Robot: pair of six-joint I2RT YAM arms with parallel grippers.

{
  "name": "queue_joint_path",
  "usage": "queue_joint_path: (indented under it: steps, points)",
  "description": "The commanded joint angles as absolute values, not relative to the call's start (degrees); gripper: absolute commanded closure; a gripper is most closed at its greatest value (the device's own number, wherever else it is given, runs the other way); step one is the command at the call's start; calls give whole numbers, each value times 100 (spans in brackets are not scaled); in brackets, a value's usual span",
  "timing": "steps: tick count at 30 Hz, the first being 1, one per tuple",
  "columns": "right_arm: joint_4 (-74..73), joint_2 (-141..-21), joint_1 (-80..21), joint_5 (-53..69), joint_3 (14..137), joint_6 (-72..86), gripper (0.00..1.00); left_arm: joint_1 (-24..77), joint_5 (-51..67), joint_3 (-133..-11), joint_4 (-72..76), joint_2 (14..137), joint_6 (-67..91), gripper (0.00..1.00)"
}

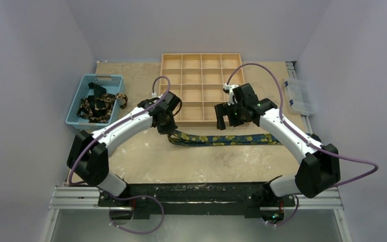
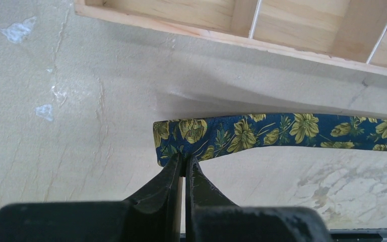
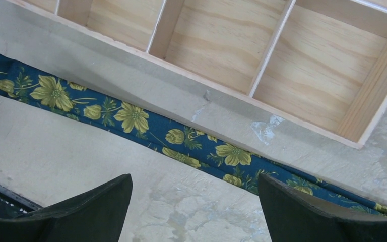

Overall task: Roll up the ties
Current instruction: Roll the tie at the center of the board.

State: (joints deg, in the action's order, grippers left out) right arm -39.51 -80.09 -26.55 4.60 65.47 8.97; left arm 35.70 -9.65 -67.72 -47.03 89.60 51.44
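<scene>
A navy tie (image 1: 221,139) with yellow flowers lies stretched out along the table, just in front of the wooden tray (image 1: 201,64), with its left end lifted. My left gripper (image 1: 167,127) is shut on the tie's left end; the left wrist view shows the fingertips pinching the near edge of the tie (image 2: 262,132) at the gripper (image 2: 187,160). My right gripper (image 1: 225,121) is open and empty, hovering above the middle of the tie (image 3: 131,117); in the right wrist view the gripper (image 3: 194,187) has its fingers wide apart. More ties (image 1: 100,106) lie bunched in the blue basket.
The blue basket (image 1: 83,85) stands at the back left. A clear plastic box (image 1: 298,97) sits at the right edge. The wooden tray has several compartments, seen close in both wrist views (image 2: 242,30) (image 3: 232,55).
</scene>
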Motion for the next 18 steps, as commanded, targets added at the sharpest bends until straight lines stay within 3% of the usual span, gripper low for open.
queue_joint_path:
  steps: [1, 18]
  points:
    - [-3812, -8042, -2632, 991, 6447, 916, 7, 3585, -828, -6480, -4898, 8712, 5009, 100]
    - [-3413, -8393, -3147, 1501, 6158, 1104, 27, 3586, -542, -4784, -3681, 8095, 5100, 100]
